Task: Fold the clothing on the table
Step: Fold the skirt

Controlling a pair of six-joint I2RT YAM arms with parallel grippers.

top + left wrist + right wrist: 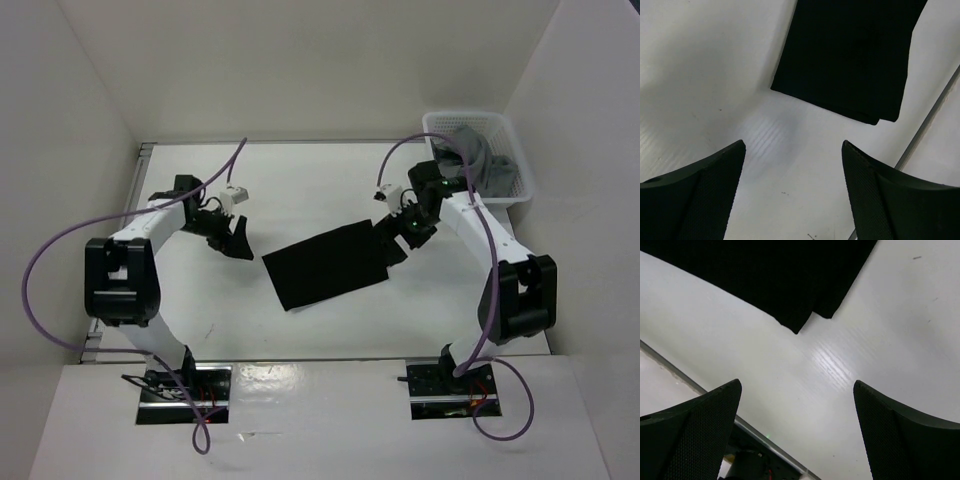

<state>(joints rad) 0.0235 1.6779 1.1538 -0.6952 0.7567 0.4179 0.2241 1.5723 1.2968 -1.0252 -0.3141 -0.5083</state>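
Lying flat at the middle of the table [300, 180]: the clothing [325, 265], showing two layers at one corner and running off the top edge in both wrist views. Hovering over the table's left part: left gripper [238, 240], gaping wide, holding nothing. Blending into the black cloth from above, over the table's right part: right gripper [400, 240], likewise gaping, empty. Slumping in the basket [520, 190] at the table's far right corner: grey garment [480, 160], partly masked by the arm.

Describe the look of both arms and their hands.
The left arm and right arm share white links and bulky black joint housings, and a purple cable loops along each. The left hand and right hand have black wedge-shaped fingers with a fine dotted texture.
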